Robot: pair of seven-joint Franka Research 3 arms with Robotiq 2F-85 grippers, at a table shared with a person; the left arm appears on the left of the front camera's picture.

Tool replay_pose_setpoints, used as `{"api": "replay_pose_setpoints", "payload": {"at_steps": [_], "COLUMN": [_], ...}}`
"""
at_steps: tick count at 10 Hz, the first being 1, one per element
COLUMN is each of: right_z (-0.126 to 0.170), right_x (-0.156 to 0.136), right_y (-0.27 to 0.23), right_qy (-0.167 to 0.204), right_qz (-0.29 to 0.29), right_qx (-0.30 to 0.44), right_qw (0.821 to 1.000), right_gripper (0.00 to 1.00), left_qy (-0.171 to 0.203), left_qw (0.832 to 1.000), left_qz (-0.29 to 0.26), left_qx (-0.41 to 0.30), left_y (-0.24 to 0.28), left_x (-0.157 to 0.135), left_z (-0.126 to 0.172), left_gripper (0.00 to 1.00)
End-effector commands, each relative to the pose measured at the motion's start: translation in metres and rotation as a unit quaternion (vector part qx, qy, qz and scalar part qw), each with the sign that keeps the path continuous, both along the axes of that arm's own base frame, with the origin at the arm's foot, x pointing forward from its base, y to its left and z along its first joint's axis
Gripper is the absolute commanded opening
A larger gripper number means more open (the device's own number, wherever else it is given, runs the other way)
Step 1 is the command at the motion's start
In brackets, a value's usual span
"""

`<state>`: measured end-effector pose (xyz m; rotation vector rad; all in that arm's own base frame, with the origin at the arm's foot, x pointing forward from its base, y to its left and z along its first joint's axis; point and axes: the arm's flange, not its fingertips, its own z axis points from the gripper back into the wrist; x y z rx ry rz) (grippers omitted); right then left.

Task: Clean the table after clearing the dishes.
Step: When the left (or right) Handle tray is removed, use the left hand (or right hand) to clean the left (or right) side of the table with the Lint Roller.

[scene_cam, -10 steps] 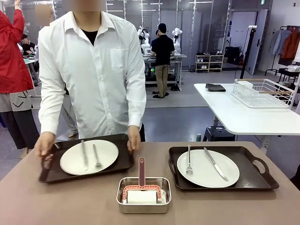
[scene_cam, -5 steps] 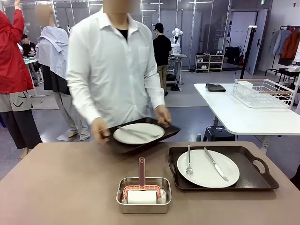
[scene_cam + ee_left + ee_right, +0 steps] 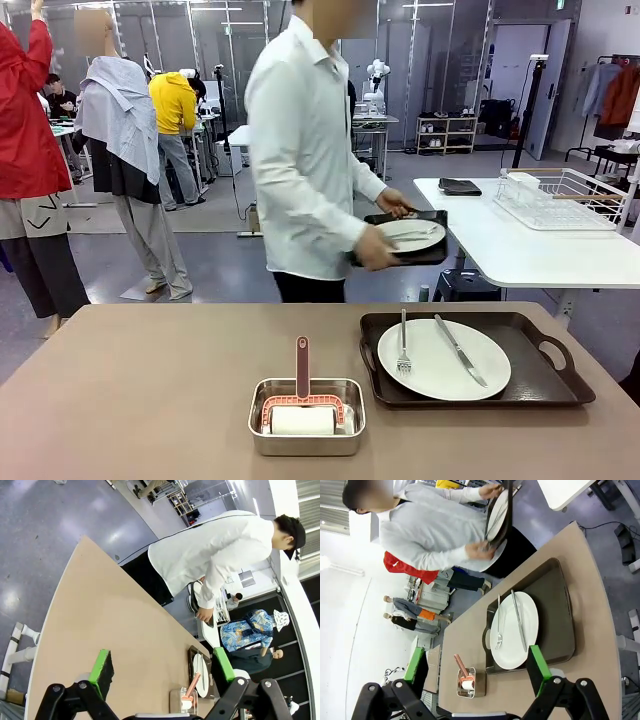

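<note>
One of the dishes, a white plate [image 3: 443, 358] with a fork [image 3: 403, 345] and a knife [image 3: 460, 350], lies on a dark tray [image 3: 540, 375] at the right of the brown table [image 3: 150, 390]. A person in a white shirt holds the other tray [image 3: 432, 252] with its plate [image 3: 412, 234] in both hands, off the table, beside the white side table [image 3: 520, 255]. My left gripper [image 3: 162, 667] hangs open high above the table [image 3: 110, 630]. Open too is my right gripper [image 3: 477, 664], held high, short of the tray [image 3: 560, 615] and plate [image 3: 514, 630]; nothing lies between either pair of fingers.
A small steel pan [image 3: 306, 428] with a pink-handled roller [image 3: 302, 372] sits at the table's near middle. A wire dish rack [image 3: 560, 198] and a dark item stand on the white side table. Other people stand in the background at left.
The person lifted the left tray with its plate off the table, turned, and carried it to the right toward the white side table. Both grippers stayed open.
</note>
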<state>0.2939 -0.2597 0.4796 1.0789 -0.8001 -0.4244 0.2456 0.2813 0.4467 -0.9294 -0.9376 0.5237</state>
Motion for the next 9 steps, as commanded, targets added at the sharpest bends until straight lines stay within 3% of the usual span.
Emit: {"api": "replay_pose_setpoints", "payload": {"at_steps": [1, 3, 6, 9], "right_z": [-0.001, -0.001, -0.001, -0.001], "right_x": [0.000, 0.000, 0.000, 0.000], "right_y": [0.000, 0.000, 0.000, 0.000], "right_qy": [-0.013, -0.013, -0.013, -0.013], "right_qz": [-0.001, -0.001, -0.001, -0.001], "right_qx": [-0.005, -0.005, -0.005, -0.005], "right_qw": [1.000, 1.000, 1.000, 1.000], "right_gripper": [1.00, 1.00, 1.00, 1.00], "left_qy": [-0.006, 0.000, -0.003, -0.032], "left_qw": [1.000, 1.000, 0.989, 0.938], "left_qz": [-0.004, 0.000, -0.094, -0.233], "left_qx": [-0.001, 0.000, 0.114, 0.256], "left_y": [0.002, 0.000, -0.059, -0.151], "left_x": [-0.001, 0.000, 0.044, 0.095], "left_z": [-0.002, 0.000, 0.040, 0.105], "left_gripper": [1.00, 1.00, 1.00, 1.00]}}
